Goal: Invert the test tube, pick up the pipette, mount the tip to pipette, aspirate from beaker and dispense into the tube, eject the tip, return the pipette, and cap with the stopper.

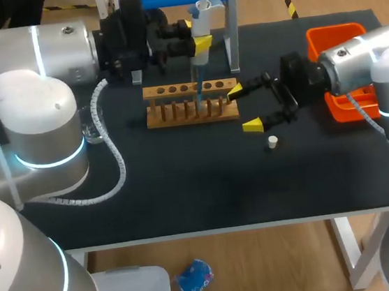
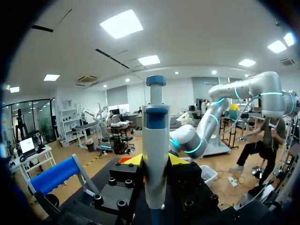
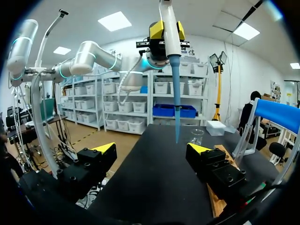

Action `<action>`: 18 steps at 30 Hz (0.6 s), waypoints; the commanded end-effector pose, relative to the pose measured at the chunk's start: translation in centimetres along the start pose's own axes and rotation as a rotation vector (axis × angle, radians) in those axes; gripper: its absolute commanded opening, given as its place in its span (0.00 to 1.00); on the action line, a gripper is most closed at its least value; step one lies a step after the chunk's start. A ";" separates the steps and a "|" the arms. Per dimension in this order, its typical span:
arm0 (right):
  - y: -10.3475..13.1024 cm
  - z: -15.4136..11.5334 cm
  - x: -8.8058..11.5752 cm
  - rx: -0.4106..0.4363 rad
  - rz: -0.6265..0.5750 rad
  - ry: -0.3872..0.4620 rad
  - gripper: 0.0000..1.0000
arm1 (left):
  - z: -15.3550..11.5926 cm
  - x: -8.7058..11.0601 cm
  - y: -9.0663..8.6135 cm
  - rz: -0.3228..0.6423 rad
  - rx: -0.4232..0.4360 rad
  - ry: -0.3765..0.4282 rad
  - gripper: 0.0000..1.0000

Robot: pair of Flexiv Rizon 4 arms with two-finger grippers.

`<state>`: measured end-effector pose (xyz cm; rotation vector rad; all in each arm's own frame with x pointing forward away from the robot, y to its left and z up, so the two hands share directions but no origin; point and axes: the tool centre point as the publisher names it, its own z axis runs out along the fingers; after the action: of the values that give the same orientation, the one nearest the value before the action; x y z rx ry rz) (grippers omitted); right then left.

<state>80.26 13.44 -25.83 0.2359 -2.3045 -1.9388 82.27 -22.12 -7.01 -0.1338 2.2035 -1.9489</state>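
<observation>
While the left end effector [image 1: 196, 38] pinches the pipette [image 1: 201, 15], its mounted blue tip [image 1: 198, 82] hangs over the rack [image 1: 191, 112]. The right end effector [image 1: 244, 109] sits spread just right of it. Dispensing appears current. Ejection, return and capping are left, with the stopper [image 1: 273, 141] on the tabletop [image 1: 186, 195].

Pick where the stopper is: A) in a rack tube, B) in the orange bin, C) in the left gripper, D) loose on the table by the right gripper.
D: the white stopper lies on the black table beside the open right gripper; the left gripper holds the pipette.
</observation>
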 end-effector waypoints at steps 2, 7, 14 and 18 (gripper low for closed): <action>0.1 0.0 0.0 0.002 0.000 -0.001 1.00 | -0.2 0.0 0.1 0.001 0.005 0.003 0.00; 0.1 0.0 0.0 0.002 0.000 -0.001 1.00 | -0.2 0.0 0.1 0.001 0.005 0.003 0.00; 0.1 0.7 -0.1 0.009 -0.005 -0.043 1.00 | -3.5 -1.0 0.5 0.027 0.021 0.068 0.00; 0.2 2.1 0.0 0.025 0.000 -0.082 1.00 | -5.5 -1.4 1.0 0.056 0.004 0.089 0.00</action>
<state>80.73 14.33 -26.10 0.2010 -2.3397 -1.9510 82.94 -19.54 -7.58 -0.0250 2.2017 -1.9511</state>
